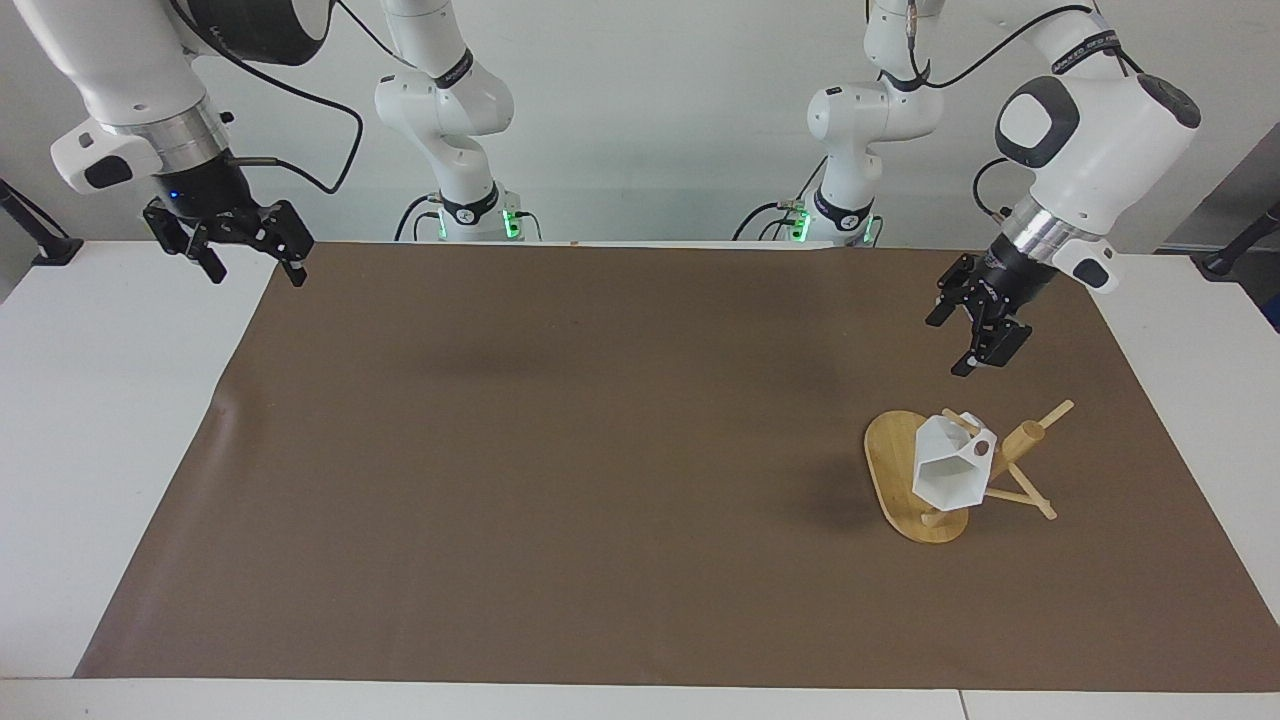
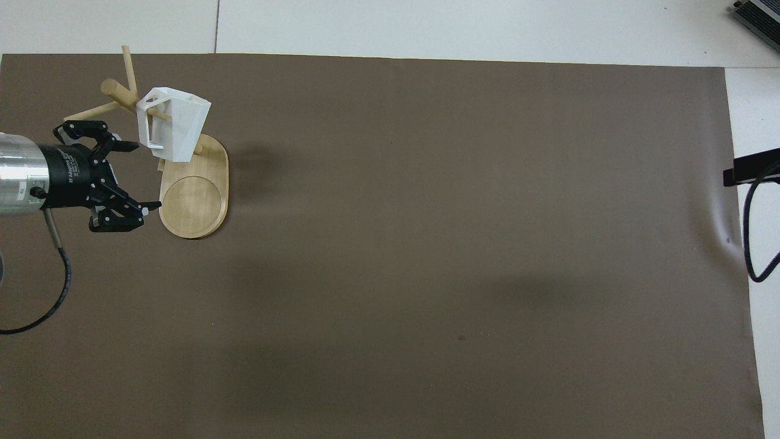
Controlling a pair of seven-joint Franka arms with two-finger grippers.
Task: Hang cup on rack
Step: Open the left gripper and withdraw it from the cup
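Facing view, left to right. Right gripper (image 1: pixel 250 255): raised at 10 o'clock over brown mat (image 1: pixel 560 450) corner at right arm's end, fingers spread, empty; arm waits. In overhead view only dark tip (image 2: pixel 752 169) at 3 o'clock edge, rest cut off.

Left gripper (image 1: pixel 972 338): up in air over mat, at 12 o'clock from rack (image 1: pixel 905 470), clear of it; fingers apart, nothing held.

Cup (image 1: pixel 950 468): hangs tilted on rack peg through handle hole, toward left arm's end. Cup hides part of post and base.
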